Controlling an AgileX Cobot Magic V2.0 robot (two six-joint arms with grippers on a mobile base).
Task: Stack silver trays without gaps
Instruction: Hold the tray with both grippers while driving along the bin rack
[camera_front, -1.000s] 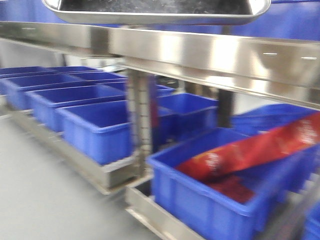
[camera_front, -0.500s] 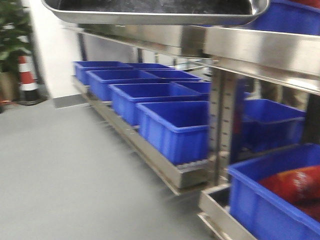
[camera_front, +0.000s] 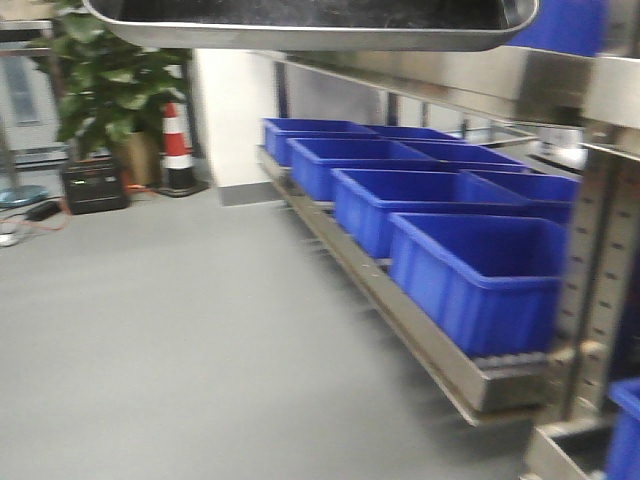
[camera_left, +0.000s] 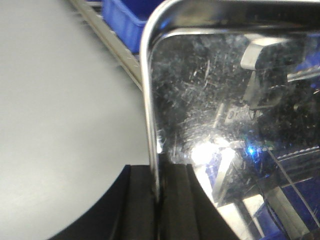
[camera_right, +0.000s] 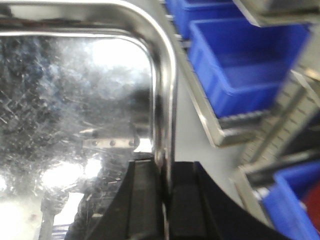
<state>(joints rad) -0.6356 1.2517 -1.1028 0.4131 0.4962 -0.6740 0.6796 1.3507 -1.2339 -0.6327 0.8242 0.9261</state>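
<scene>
One silver tray (camera_front: 300, 38) hangs across the top of the front view, held off the floor at both short sides. In the left wrist view my left gripper (camera_left: 158, 172) is shut on the tray's (camera_left: 225, 100) rolled rim, one black finger on each side of the rim. The right wrist view shows my right gripper (camera_right: 165, 167) shut the same way on the opposite rim of the tray (camera_right: 75, 100). The scratched shiny bottom of the tray is bare. No other tray shows.
A low steel shelf rail (camera_front: 420, 320) runs along the right, carrying a row of blue bins (camera_front: 480, 270), with a perforated upright post (camera_front: 600, 290) at its near end. At the back left stand a traffic cone (camera_front: 177, 150), a potted plant (camera_front: 110, 90) and a black box (camera_front: 93, 185).
The front view has swung left: the bins and shelf slid to the right, the bin with the red bag left view, and the plant and cone came in. The tray stays gripped.
</scene>
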